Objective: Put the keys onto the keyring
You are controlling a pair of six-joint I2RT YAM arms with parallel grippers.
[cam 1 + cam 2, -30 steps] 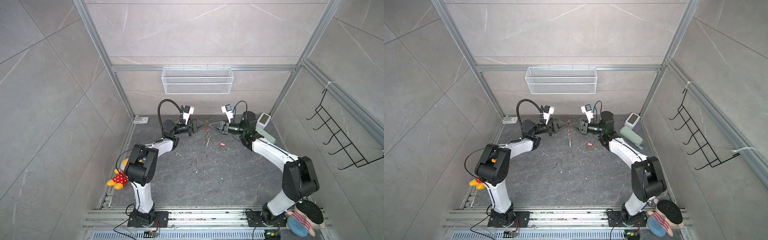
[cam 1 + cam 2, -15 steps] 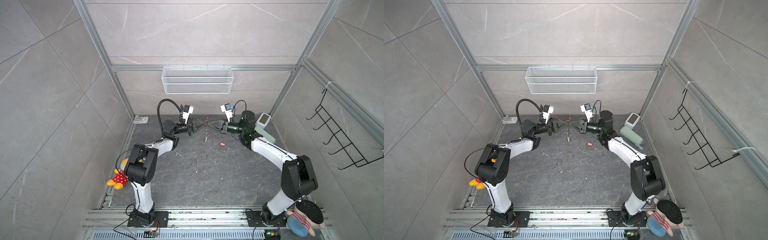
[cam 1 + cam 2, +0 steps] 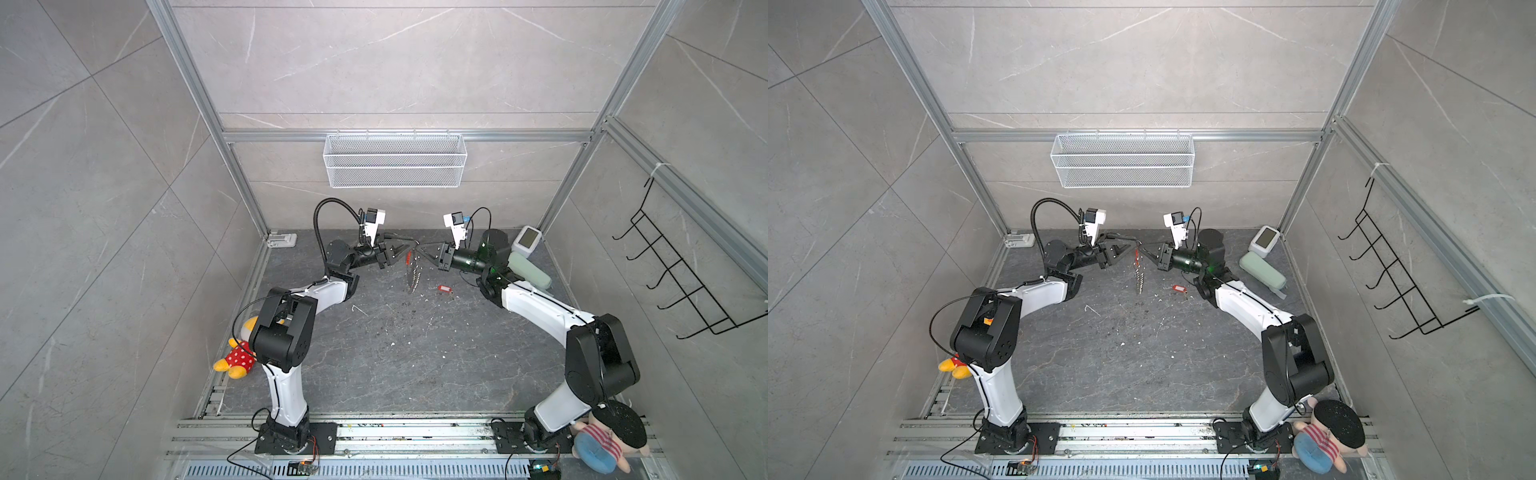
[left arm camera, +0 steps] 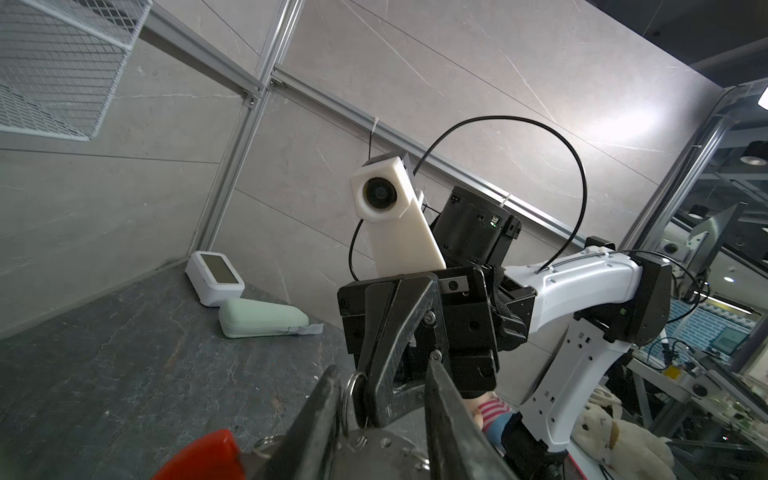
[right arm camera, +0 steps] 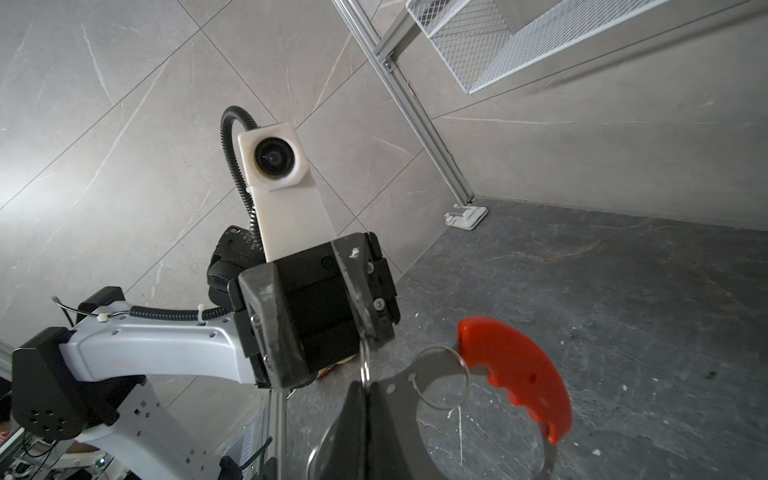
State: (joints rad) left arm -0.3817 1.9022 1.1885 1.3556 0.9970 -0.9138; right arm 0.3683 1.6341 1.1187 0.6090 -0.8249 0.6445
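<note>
- right gripper (image 3: 419, 250): jaws fully closed, pinching the small silver loop at the top of the keyring (image 3: 412, 272).
- keyring: hangs down from that pinch, edge-on in both top views. Its lower end hangs clear of the floor (image 3: 395, 353).
- curved red strip (image 5: 519, 374): sits on the keyring band, just beside the pinch point.
- left gripper (image 3: 409, 244): jaws partly open, level with the top of the keyring. The two fingers sit either side of the right gripper's tip and nothing is clamped between them.
- small silver loop (image 4: 353, 384) of the keyring: sits in the right gripper's tip, close to one left finger. Contact with the left finger is unclear.
- keys (image 3: 444, 289): red tag lying flat on the floor near the keyring's lower end in the top views, on the right arm's side. It is apart from the keyring, and neither gripper is on it.
</note>
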